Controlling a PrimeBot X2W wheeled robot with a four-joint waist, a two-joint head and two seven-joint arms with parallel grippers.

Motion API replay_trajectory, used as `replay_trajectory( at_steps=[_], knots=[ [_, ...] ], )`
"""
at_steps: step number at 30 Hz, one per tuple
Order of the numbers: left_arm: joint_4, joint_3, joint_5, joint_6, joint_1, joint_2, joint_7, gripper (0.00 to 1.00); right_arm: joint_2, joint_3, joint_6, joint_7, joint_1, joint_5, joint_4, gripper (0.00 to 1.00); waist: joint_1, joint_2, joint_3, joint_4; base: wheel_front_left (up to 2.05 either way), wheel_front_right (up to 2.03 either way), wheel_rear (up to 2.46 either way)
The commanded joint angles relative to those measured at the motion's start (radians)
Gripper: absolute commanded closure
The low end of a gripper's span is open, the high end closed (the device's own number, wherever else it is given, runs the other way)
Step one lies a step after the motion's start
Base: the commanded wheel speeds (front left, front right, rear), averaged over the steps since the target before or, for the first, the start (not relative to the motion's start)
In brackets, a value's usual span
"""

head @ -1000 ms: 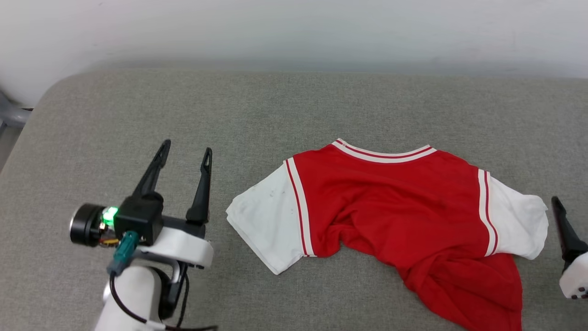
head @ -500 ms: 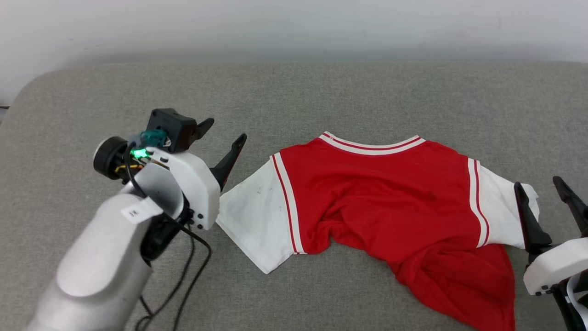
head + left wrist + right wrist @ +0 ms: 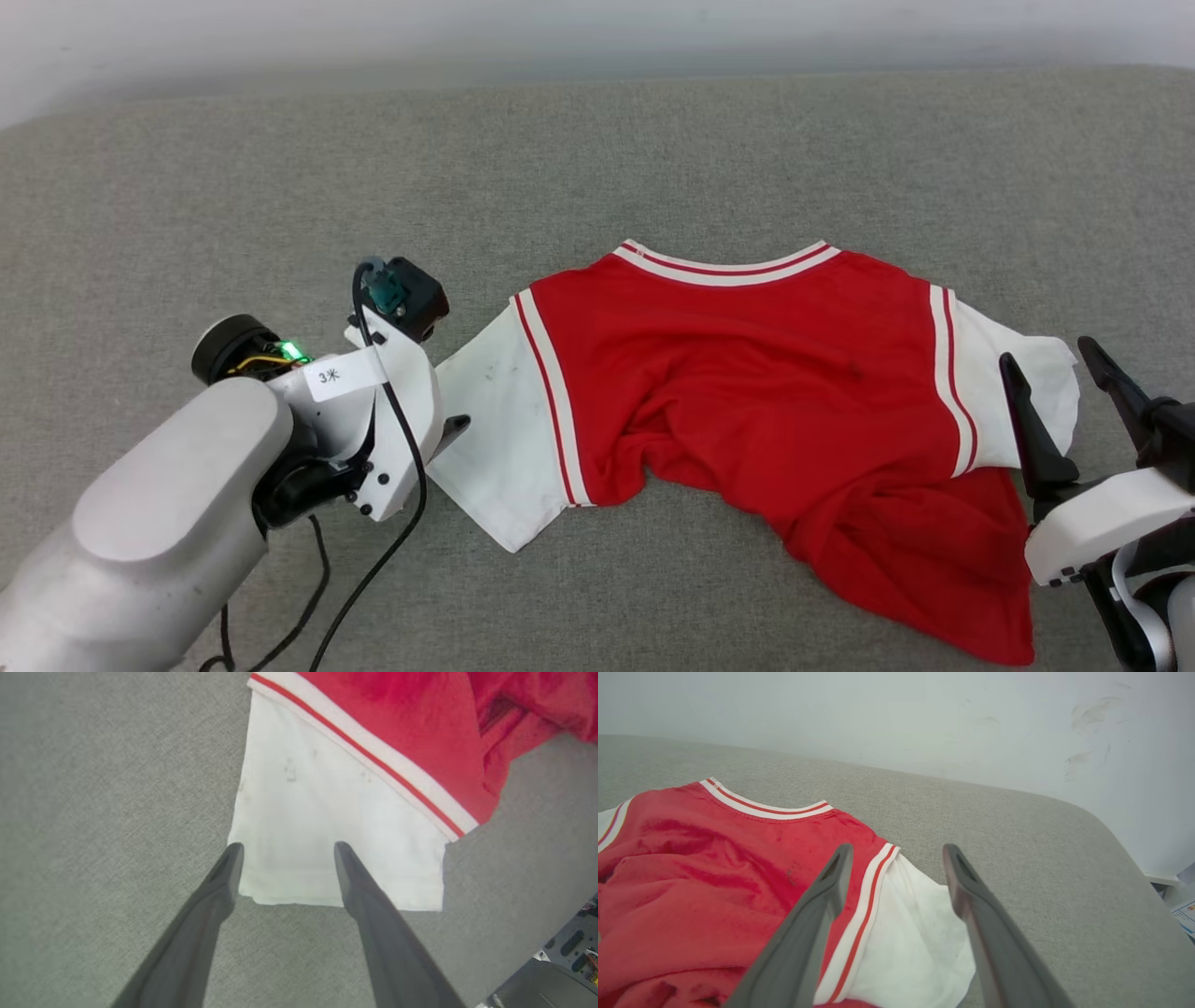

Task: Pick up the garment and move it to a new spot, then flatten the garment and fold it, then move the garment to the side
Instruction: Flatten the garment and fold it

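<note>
- The shirt (image 3: 747,373) lies collar-away on the grey cushion (image 3: 597,168), upper half fairly flat. The lower half is bunched and twisted off toward the robot's right.
- The left hand (image 3: 285,847) is wide open and holds nothing. In its wrist view the two fingers point at the cuff of the left-side sleeve (image 3: 327,812), tips over the hem edge. Whether they touch the cloth cannot be told.
- The right hand (image 3: 1046,353) is also wide open and empty. It sits by the right-side sleeve (image 3: 990,373), one finger over the white cloth and the other past the sleeve's outer edge.
- Step in hand, as I judge it: getting a grip on both sleeves, either to lift the shirt or to pull it flat. No fold has been started.
- The next move likely calls for each hand to drop onto its sleeve, pinch the cloth without catching the cushion cover, then draw outward evenly.
- The crumpled lower hem is the main obstacle, since it will need separate spreading.
- A black cable (image 3: 392,541) hangs from the left arm near the sleeve, and a pale wall (image 3: 924,718) stands behind the cushion.
</note>
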Motion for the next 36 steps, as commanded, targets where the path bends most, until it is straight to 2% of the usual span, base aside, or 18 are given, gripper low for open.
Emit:
replay_trajectory(
  at_steps=[1, 6, 15, 17, 20, 27, 32, 36],
  knots=[
    [0.015, -0.014, -0.007, 0.000, -0.020, 0.008, 0.007, 0.00, 0.005, 0.003, -0.001, -0.001, -0.018, -0.004, -0.001, 0.00, 0.0000, 0.0000, 0.014, -0.010, 0.00, 0.00, 0.00],
    [0.117, -0.109, -0.012, 0.000, -0.066, 0.024, 0.015, 0.00, 0.005, 0.020, -0.001, -0.008, -0.041, -0.006, 0.011, 0.00, 0.0000, 0.0000, 0.042, -0.029, 0.00, 0.00, 0.00],
    [0.269, -0.264, -0.067, 0.002, -0.059, 0.005, -0.005, 0.00, 0.004, 0.042, -0.001, -0.022, -0.056, -0.011, 0.037, 0.00, 0.0000, 0.0000, 0.066, -0.047, 0.00, 0.00, 0.00],
    [0.272, -0.298, -0.088, 0.001, -0.060, 0.007, -0.012, 1.00, 0.004, 0.043, -0.001, -0.025, -0.055, -0.010, 0.041, 0.00, 0.0000, 0.0000, 0.067, -0.044, 0.00, 0.00, 0.00],
    [0.274, -0.305, -0.105, 0.001, -0.098, 0.018, -0.069, 1.00, 0.004, 0.046, -0.001, -0.029, -0.054, -0.005, 0.045, 0.00, 0.0000, 0.0000, 0.064, -0.036, 0.00, 0.00, 0.00],
    [0.332, -0.233, -0.117, 0.001, -0.197, 0.059, -0.259, 1.00, -0.007, 0.036, -0.001, -0.033, -0.033, 0.007, 0.045, 0.00, 0.0000, 0.0000, 0.041, -0.021, 0.00, 0.00, 0.00],
    [0.411, -0.207, -0.105, 0.016, -0.206, 0.084, -0.330, 1.00, -0.017, 0.015, -0.001, -0.034, -0.017, 0.011, 0.045, 0.00, 0.0000, 0.0000, 0.030, -0.024, 0.00, 0.00, 0.00],
    [0.477, -0.204, -0.113, 0.024, -0.173, 0.076, -0.365, 1.00, -0.021, 0.001, -0.001, -0.028, -0.011, 0.012, 0.050, 0.00, 0.0000, 0.0000, 0.031, -0.029, 0.00, 0.00, 0.00]
  ],
)
